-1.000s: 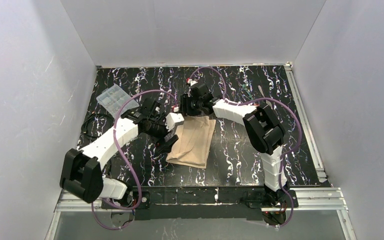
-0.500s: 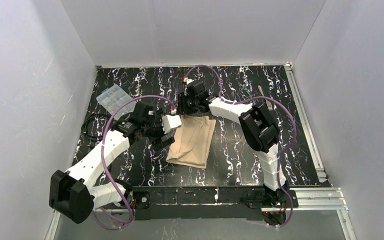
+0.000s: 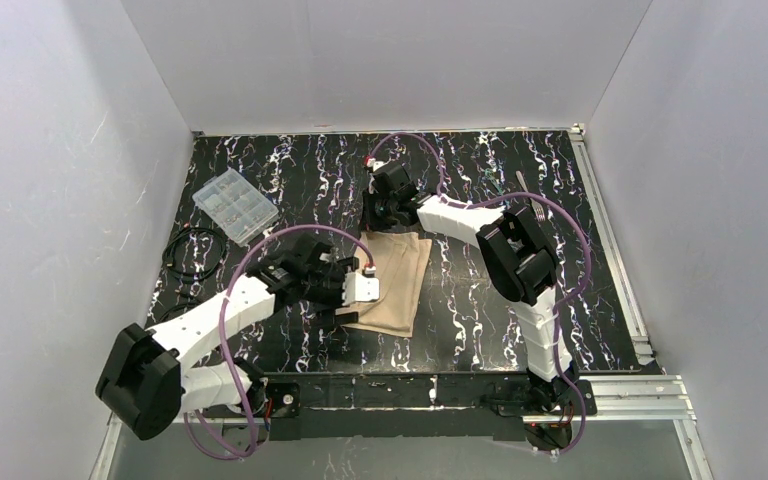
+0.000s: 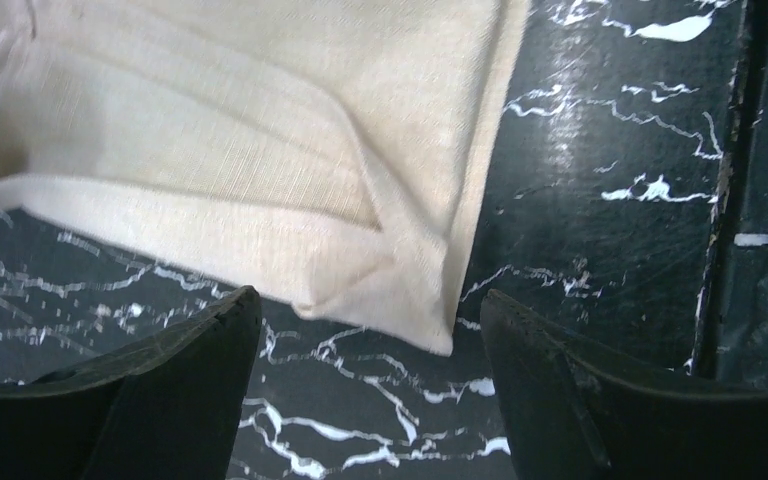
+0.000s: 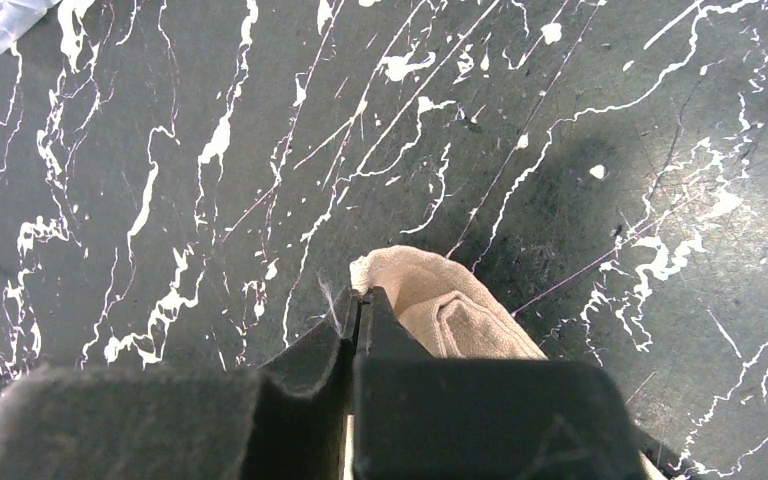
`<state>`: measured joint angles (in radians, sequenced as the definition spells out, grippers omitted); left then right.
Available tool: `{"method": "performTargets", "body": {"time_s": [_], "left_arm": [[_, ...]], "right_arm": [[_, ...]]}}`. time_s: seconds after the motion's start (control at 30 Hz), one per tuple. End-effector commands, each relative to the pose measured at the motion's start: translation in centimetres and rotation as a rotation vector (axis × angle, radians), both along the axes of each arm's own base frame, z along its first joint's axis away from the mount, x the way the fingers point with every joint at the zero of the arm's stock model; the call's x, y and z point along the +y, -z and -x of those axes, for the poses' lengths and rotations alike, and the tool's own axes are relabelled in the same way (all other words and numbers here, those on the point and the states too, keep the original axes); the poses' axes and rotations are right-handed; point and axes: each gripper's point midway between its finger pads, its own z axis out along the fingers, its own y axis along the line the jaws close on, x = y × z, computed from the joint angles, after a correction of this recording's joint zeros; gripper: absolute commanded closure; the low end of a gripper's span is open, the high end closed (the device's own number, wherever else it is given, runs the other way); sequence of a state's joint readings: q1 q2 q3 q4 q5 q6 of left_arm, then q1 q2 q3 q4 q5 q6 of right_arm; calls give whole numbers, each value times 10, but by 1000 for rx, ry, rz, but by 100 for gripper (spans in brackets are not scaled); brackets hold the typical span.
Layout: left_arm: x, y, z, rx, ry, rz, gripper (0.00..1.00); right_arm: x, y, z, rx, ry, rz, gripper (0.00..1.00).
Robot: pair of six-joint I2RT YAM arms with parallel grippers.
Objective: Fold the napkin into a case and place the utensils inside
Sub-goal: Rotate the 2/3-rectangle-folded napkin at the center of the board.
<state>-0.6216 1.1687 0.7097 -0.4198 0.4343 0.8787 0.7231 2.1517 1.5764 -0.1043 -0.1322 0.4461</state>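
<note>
One napkin (image 3: pixel 400 280) corner is hidden, pinched by the right gripper (image 5: pixel 359 297); the left gripper (image 4: pixel 368 305) gapes open.

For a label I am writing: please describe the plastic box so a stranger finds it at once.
On the black marbled table, look toward the far left corner. The plastic box lies there, left of the tan napkin. It alone is clear and divided into compartments.

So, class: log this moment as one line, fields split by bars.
left jaws: open, over napkin near corner | right jaws: shut on far corner | napkin: folded, on table
</note>
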Motion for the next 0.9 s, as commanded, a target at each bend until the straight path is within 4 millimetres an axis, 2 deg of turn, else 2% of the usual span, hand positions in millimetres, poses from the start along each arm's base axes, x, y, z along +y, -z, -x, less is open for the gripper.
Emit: {"method": "performTargets", "body": {"time_s": [0.0,0.2,0.63,0.67,0.8,0.87], "left_arm": [[-20,7,8,-23,90,18,22],[-28,18,6,-39,115,-1,22],[-20,35,23,9,140,-53,29],[-19,36,24,11,140,-56,31],[-19,39,26,13,147,-64,54],[-19,40,25,13,150,-65,59]], "right_arm": [[7,-21,-1,-31,-8,-41,99],[0,-26,4,-41,5,-50,99],[-24,-41,10,-64,42,-53,99],[-25,-41,11,-63,41,-51,99],[-31,-38,17,-58,39,-43,99],[-35,-36,18,-54,44,-37,99]]}}
